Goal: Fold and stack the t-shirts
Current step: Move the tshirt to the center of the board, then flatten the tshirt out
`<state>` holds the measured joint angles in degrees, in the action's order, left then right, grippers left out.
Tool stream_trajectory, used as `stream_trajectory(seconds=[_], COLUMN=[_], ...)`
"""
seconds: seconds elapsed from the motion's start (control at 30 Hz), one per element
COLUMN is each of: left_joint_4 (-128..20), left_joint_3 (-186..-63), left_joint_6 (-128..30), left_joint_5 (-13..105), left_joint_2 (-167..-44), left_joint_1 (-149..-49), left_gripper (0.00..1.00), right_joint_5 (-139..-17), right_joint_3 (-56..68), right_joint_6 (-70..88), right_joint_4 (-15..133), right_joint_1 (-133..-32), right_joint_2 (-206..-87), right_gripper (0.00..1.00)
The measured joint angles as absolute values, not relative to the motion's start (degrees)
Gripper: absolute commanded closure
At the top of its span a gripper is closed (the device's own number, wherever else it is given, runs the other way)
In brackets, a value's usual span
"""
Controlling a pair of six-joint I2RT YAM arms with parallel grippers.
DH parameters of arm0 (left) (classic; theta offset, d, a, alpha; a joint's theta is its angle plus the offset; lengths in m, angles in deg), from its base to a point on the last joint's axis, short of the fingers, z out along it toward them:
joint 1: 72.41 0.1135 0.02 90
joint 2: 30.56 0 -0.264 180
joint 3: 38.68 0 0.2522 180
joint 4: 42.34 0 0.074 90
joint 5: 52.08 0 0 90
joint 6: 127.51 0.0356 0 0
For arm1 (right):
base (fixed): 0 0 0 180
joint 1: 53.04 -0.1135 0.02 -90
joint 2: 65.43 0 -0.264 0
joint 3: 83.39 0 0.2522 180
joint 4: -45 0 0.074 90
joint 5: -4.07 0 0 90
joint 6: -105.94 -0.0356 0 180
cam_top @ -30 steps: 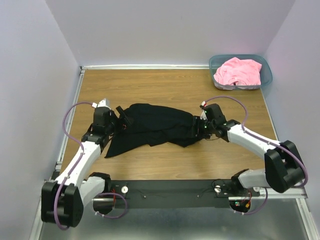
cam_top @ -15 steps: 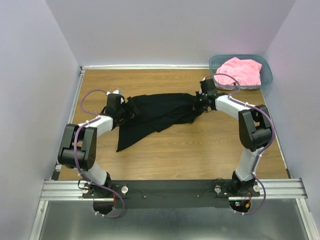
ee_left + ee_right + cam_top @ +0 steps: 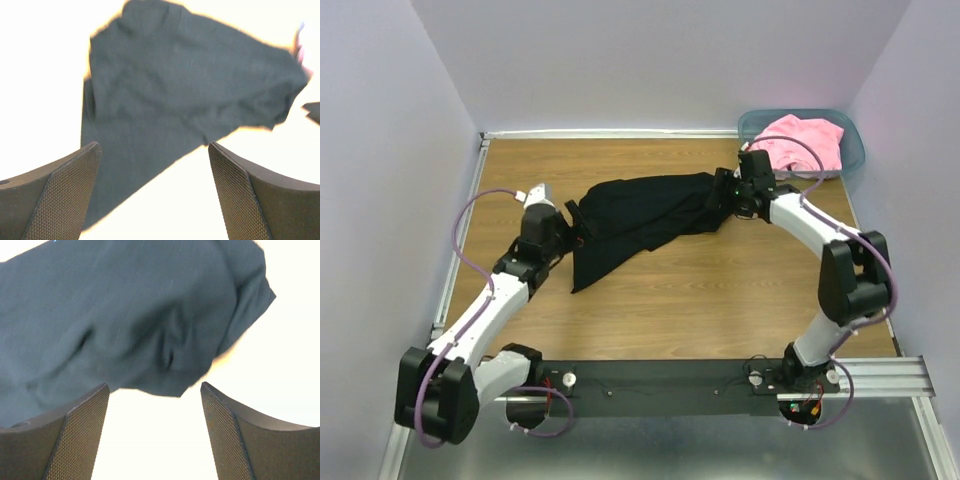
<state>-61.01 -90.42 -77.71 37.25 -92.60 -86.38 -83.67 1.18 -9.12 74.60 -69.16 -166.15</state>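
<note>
no readable text, labels or numbers anywhere.

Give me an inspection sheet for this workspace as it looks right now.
Surface: wooden table, no spills seen.
Job's things: black t-shirt spread unfolded mid-table; pink t-shirt bunched in teal bin.
Clutter: nothing seen.
Grippers: left tool open by shirt's left end; right tool open by its right end; nothing held.
Cables: purple cable loops arching off both arms.
Surroundings: lavender walls; metal rail at near edge.

Probably a robotics lab cell: plain walls (image 3: 660, 60) boxing in a wooden table (image 3: 720, 300).
</note>
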Motion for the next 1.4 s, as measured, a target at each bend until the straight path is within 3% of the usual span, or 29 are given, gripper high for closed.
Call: stream_trajectory(seconds=[0.17, 0.4, 0.6, 0.73, 0.8, 0.83, 0.9, 1.1, 1.23, 1.4], left_joint_4=[-70.3, -76.0, -74.5, -73.6, -73.3, -73.1, -73.1, -76.3, -79.2, -81.5], left_joint_3=[-86.7, -83.2, -82.5, -82.7, -82.8, -82.8, -82.8, -88.7, -103.2, -130.2], left_joint_6=[-83.4, -88.2, -88.1, -87.7, -87.4, -87.1, -86.9, -86.9, -86.6, -85.0], left_joint_5=[32.2, 28.9, 28.9, 28.2, 28.2, 28.2, 28.4, 30.2, 31.7, 33.8], left_joint_2=[-90.0, -92.7, -98.2, -99.8, -100.3, -100.5, -101.0, -98.0, -96.7, -96.6], left_joint_1=[-96.0, -96.5, -96.9, -97.6, -97.7, -97.8, -98.3, -100.7, -101.8, -102.5], left_gripper=[0.07, 0.15, 0.27, 0.41, 0.61, 0.82, 0.98, 1.0, 1.0, 1.0], right_joint_5=[-82.2, -78.7, -75.9, -75.3, -75.2, -75.2, -75.2, -75.2, -75.9, -77.8], right_joint_3=[-8.4, -16.3, -18.4, -19.6, -20.1, -20.3, -20.4, -20.6, -20.6, -19.1], right_joint_6=[-9.1, -9.1, -9.6, -9.9, -10.1, -10.2, -10.3, -11.1, -11.1, -11.0], right_joint_4=[75.1, 75.6, 75.6, 75.6, 75.6, 75.6, 75.6, 75.6, 75.6, 75.9], right_joint_1=[-69.8, -70.0, -70.8, -71.2, -71.2, -71.2, -71.2, -71.2, -71.2, -71.2], right_joint_2=[-155.4, -149.8, -149.6, -148.4, -147.4, -146.7, -146.0, -143.9, -142.4, -140.4], right_gripper=[0.14, 0.14, 0.14, 0.14, 0.14, 0.14, 0.14, 0.14, 0.14, 0.14])
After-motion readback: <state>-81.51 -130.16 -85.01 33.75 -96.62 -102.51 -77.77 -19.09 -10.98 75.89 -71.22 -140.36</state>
